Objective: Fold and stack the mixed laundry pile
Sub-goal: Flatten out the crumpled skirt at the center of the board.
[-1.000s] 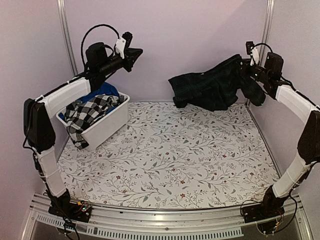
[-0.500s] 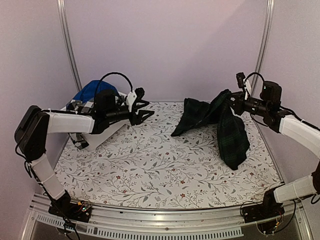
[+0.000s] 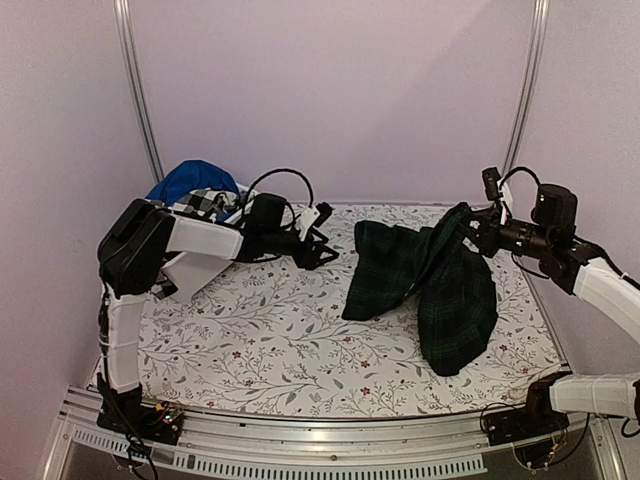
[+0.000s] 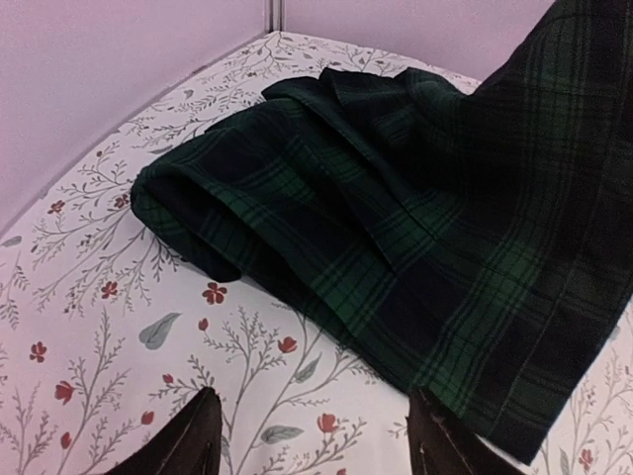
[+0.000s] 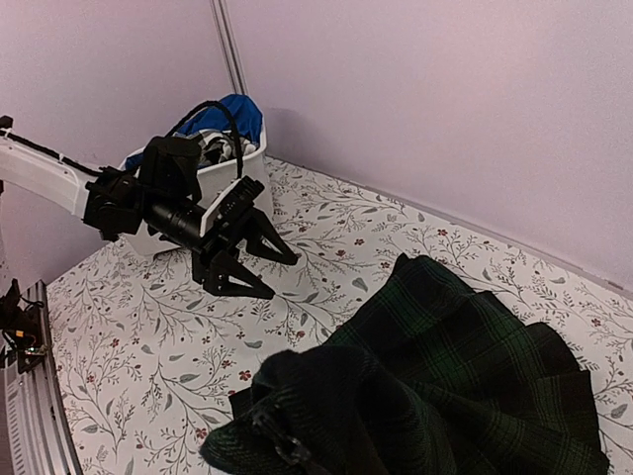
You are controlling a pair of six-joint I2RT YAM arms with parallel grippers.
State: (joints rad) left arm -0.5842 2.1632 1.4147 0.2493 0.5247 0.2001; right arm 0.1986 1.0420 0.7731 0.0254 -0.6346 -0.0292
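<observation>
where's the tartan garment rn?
Top view: tartan garment lies on the right half of the table, one end held up by the right hand; the open left hand is just left of it, apart.

The tartan garment (image 3: 425, 280) is dark green crossed with navy, nearly black in its folds. The worktop (image 3: 280, 340) is white, printed with grey-green leafy sprigs and small red flowers. The tub (image 5: 229, 183) is white. The blue garment (image 3: 190, 180) is bright; the checked shirt (image 3: 207, 203) looks black-and-white, though little shows.
</observation>
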